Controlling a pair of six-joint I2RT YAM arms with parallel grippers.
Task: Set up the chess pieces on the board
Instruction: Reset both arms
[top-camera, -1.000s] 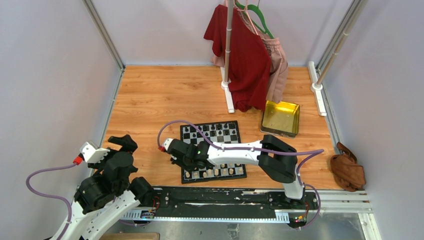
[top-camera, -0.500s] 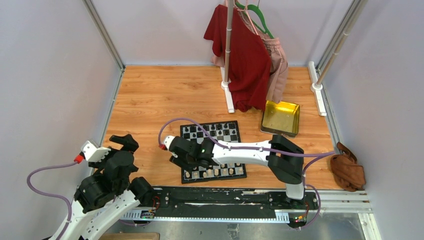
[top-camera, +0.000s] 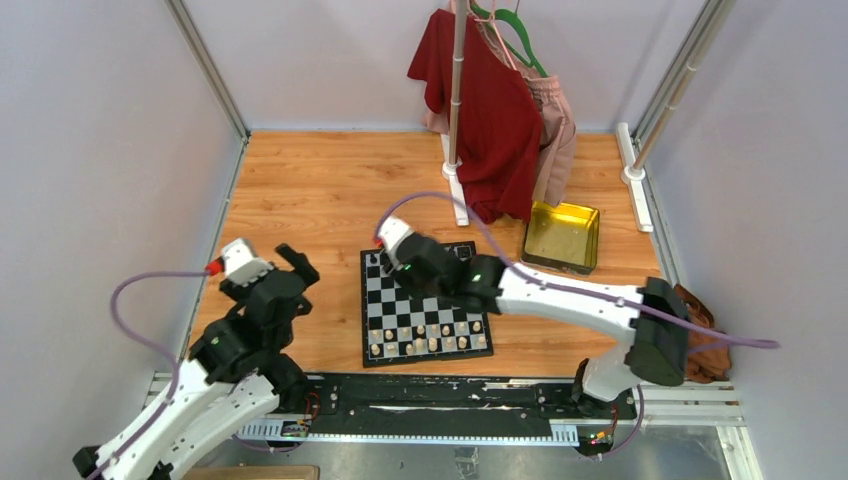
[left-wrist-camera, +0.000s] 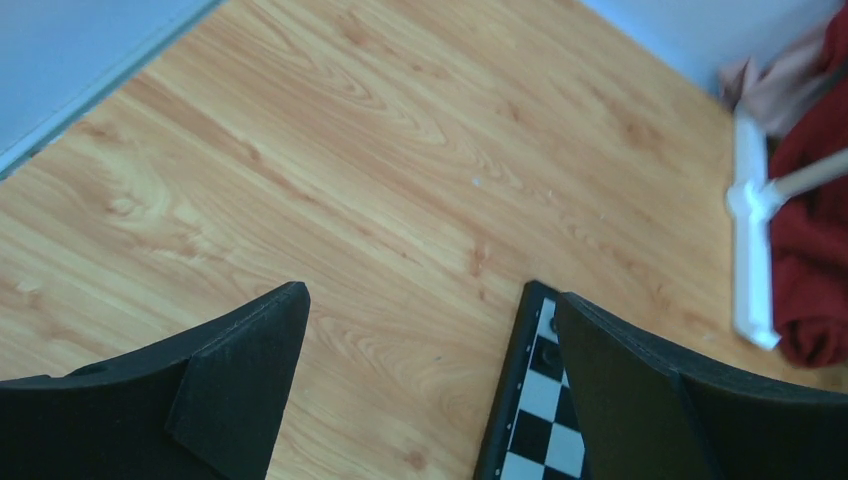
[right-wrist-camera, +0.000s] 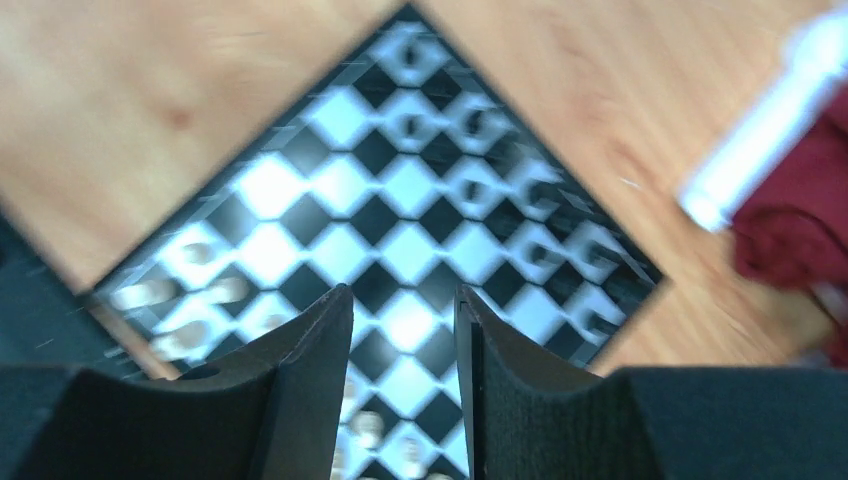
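The black-and-white board (top-camera: 425, 305) lies on the wooden floor near the arms. Cream chess pieces (top-camera: 430, 342) stand in its two near rows. Black pieces (top-camera: 462, 256) stand in the far rows, partly hidden under my right arm. My right gripper (top-camera: 400, 258) hangs high over the board's far-left corner. In the blurred right wrist view the gripper (right-wrist-camera: 403, 292) is open and empty, with the board (right-wrist-camera: 400, 215) far below. My left gripper (top-camera: 272, 278) is left of the board. It stands wide open (left-wrist-camera: 430, 310) over bare wood, its right finger left of the board's corner (left-wrist-camera: 530, 420).
A clothes stand with a red shirt (top-camera: 490, 110) rises behind the board, its white foot (top-camera: 455, 190) on the floor. A yellow-gold tin (top-camera: 562, 235) sits at the back right. A brown bag (top-camera: 695, 340) lies at the right edge. Walls close in on both sides.
My right arm has swung from the board's near-left side to its far-left corner, and its jaws have spread. My left arm has reached forward and right, toward the board's left edge.
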